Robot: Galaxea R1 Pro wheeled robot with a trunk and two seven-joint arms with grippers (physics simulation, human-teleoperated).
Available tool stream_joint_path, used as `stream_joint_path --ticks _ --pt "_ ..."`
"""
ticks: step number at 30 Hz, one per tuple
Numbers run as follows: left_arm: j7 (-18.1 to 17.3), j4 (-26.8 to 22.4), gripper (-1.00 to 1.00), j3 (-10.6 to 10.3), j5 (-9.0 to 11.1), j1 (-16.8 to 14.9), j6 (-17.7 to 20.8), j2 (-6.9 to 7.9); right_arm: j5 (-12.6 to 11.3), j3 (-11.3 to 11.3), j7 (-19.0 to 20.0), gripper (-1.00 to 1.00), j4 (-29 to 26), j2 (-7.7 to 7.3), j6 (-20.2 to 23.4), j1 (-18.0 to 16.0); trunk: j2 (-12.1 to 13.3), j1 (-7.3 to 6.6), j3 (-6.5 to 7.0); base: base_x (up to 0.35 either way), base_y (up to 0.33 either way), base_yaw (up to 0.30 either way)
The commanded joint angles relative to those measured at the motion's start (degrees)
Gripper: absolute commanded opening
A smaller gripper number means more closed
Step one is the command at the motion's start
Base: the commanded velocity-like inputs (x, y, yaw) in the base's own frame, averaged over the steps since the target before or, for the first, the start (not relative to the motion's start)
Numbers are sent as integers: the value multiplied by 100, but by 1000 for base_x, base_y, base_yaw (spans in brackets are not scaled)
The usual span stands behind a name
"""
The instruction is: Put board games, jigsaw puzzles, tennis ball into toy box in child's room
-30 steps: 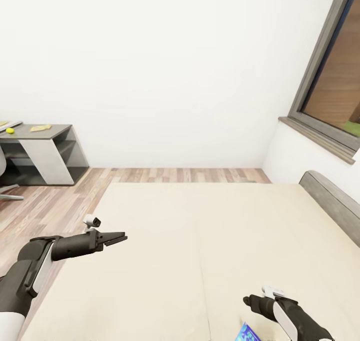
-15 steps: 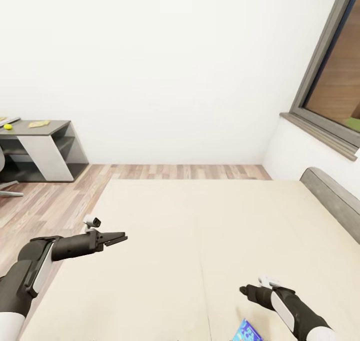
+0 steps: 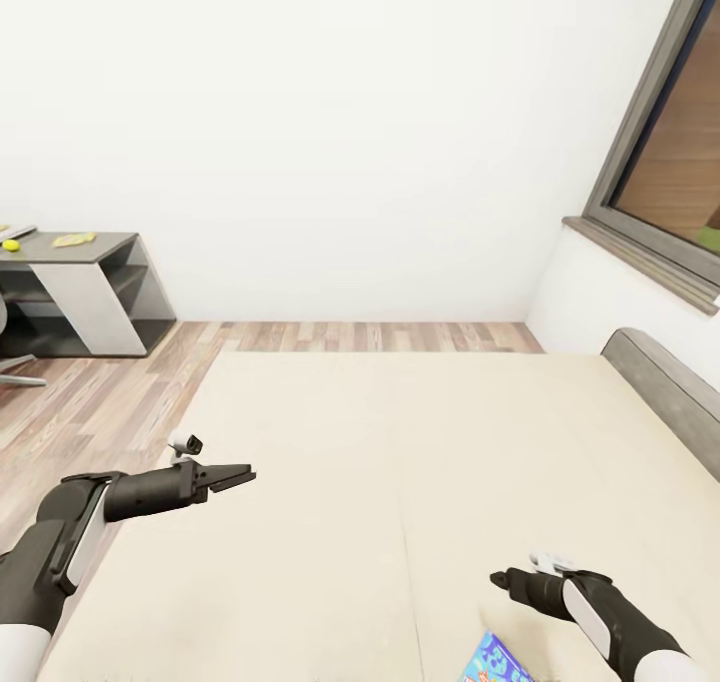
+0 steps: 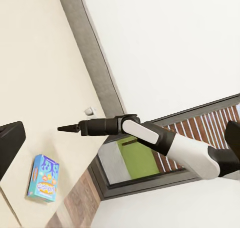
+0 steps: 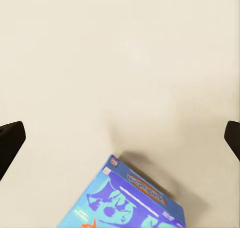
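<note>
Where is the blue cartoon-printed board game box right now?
The blue board game box lies flat on the beige bed, at the head view's bottom edge, just below the right gripper.

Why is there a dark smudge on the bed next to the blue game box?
In the right wrist view it is the soft shadow of the blue board game falling on the beige bed. In the head view the light is flat and even, nothing blurred, and the box is cut off by the picture's edge.
</note>
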Motion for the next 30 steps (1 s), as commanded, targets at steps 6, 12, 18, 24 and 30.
stream_joint_path --ticks 6,12,18,24,30 --pt "-19 -1 100 -4 2 -2 60 1 -18 23 20 100 -4 -27 30 -3 -4 0 -63 0 0 0" --pt "-19 0 100 -6 2 -2 60 1 -26 21 24 100 1 -38 33 -4 -4 0 -120 0 0 0" --pt "-19 -1 100 -7 2 0 60 1 -29 17 50 100 2 -41 38 -4 -4 0 -176 0 0 0" --pt "-19 -1 100 -7 2 0 61 1 -8 14 95 100 2 -41 120 -4 -4 0 -233 0 0 0" --pt "-19 -1 100 -7 2 1 66 1 20 13 150 100 -3 -39 479 -4 -4 0 -290 0 0 0"
